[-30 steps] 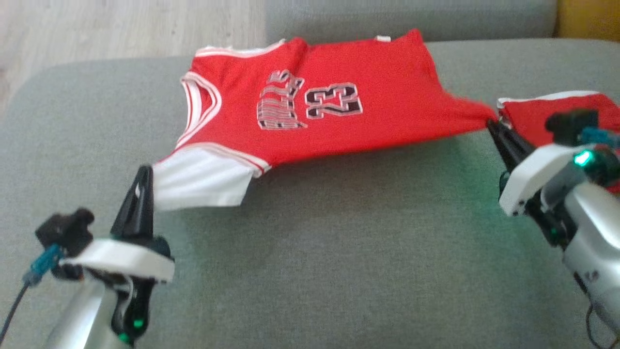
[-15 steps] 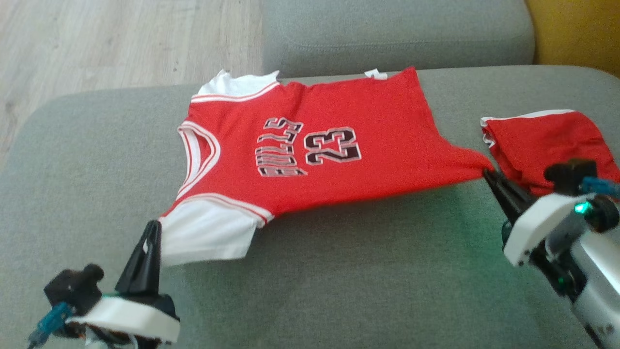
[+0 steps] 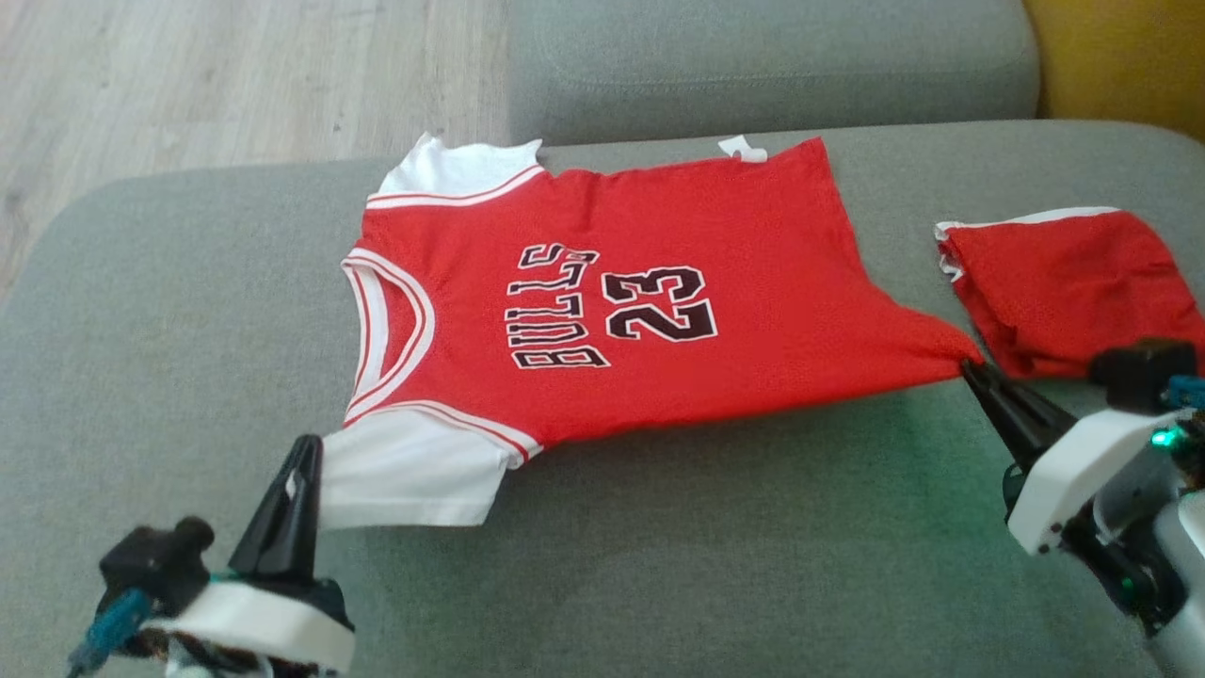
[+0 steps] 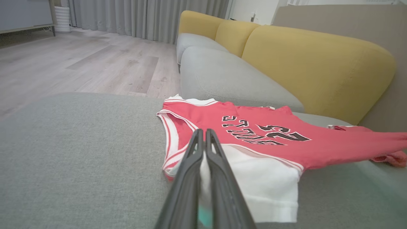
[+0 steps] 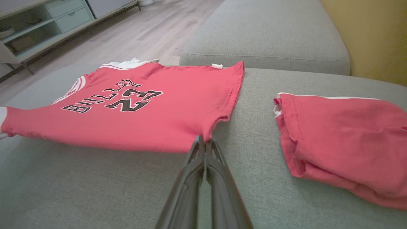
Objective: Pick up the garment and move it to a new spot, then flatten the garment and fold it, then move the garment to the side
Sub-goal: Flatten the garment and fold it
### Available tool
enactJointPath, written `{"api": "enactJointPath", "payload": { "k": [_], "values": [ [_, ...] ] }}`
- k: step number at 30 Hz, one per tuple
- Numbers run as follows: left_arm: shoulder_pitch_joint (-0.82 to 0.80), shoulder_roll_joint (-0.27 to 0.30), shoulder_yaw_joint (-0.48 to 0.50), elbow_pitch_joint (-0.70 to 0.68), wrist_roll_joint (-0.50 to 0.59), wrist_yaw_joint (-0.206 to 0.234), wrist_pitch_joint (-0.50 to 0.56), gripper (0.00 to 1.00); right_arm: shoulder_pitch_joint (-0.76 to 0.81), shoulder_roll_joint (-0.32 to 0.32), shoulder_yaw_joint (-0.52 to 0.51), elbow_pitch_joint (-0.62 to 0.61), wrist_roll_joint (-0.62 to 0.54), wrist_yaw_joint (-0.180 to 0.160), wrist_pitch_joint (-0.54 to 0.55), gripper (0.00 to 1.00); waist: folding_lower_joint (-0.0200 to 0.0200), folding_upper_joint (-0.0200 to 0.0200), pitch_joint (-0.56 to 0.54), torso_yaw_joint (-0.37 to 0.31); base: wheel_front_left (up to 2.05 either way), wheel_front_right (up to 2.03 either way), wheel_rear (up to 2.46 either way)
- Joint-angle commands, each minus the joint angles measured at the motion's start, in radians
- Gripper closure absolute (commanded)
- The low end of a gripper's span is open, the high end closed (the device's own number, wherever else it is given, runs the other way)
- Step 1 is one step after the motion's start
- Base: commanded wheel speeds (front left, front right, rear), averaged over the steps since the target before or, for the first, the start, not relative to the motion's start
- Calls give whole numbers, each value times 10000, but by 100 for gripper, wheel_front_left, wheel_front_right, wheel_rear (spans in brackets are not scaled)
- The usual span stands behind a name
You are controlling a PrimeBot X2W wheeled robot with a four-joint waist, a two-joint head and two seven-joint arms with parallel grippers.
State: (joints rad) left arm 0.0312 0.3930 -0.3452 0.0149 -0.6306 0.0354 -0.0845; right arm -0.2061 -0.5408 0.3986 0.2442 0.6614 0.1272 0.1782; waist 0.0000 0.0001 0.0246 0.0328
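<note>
Partly hidden stuff first: in head view both arms are cut by the frame, the left at 7 o'clock w/ just its white wrist shell and black cam mount showing, the right at 4 o'clock running off the corner. The left fingers (image 3: 287, 518) are clenched on the outer edge of the garment (image 3: 659, 282) at its near white sleeve (image 3: 405, 471); a sliver of white cloth shows btwn them in left wrist view. The right fingers (image 3: 1012, 410) are clamped on the near hem corner, which is drawn to a point, its very tip buried btwn them. The far sleeve, at 11 o'clock, is half tucked behind the shoulder. The garment is a red mesh-look jersey w/ white-trimmed neck, black "BULLS 23" print and a small white tag (image 3: 742, 148) on the far side seam. It lies print up, spread over the sofa seat (image 3: 659, 565), neck to 9 o'clock, hem to 3 o'clock, near edge stretched in a line btwn the two grips. The seat is coarse grey weave w/ rounded corners; a smooth yellow backrest (image 4: 302, 63) bulges beyond it. The red shorts (image 3: 1064, 282), folded and rumpled, lie near the hem at 3 o'clock, not touching it, near corner behind the right cam mount. The pale wood floor (image 3: 235, 75) is at 11 o'clock. Left fingers point to 12 o'clock, right ones angle to 10 o'clock, both low over the seat.
</note>
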Motion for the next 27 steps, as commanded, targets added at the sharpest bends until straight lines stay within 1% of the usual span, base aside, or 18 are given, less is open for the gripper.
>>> {"api": "enactJointPath", "payload": {
  "k": [1, 6, 11, 15, 21, 27],
  "values": [
    [-882, 317, 422, -181, 151, 40, 40, 100, -158, -85, -150, -366, -179, 35, 80, 100, 0, -1, 134, -1, 0, 0, 0],
    [-1677, 451, 291, 346, 268, -108, 388, 100, -448, 246, -473, -403, -743, 35, 525, 100, 0, -1, 582, 32, 0, 0, 0],
    [-2373, 638, 171, 923, 385, -284, 745, 100, -922, 478, -451, -276, -1031, 35, 810, 100, 0, -1, 957, 29, 0, 0, 0],
    [-3156, 821, -18, 1599, 512, -505, 1235, 100, -1541, 683, -419, 90, -1159, 35, 1087, 100, 0, -1, 1347, 37, 0, 0, 0],
    [-4514, 1013, -353, 2807, 832, -897, 1721, 100, -2569, 906, -63, 844, -1257, 35, 1420, 100, 0, -1, 1850, 36, 0, 0, 0],
    [-6004, 943, -764, 4074, 1225, -1203, 1840, 100, -3554, 1031, 562, 1730, -1242, 35, 1645, 100, 0, -1, 2216, 31, 0, 0, 0]
  ]
}}
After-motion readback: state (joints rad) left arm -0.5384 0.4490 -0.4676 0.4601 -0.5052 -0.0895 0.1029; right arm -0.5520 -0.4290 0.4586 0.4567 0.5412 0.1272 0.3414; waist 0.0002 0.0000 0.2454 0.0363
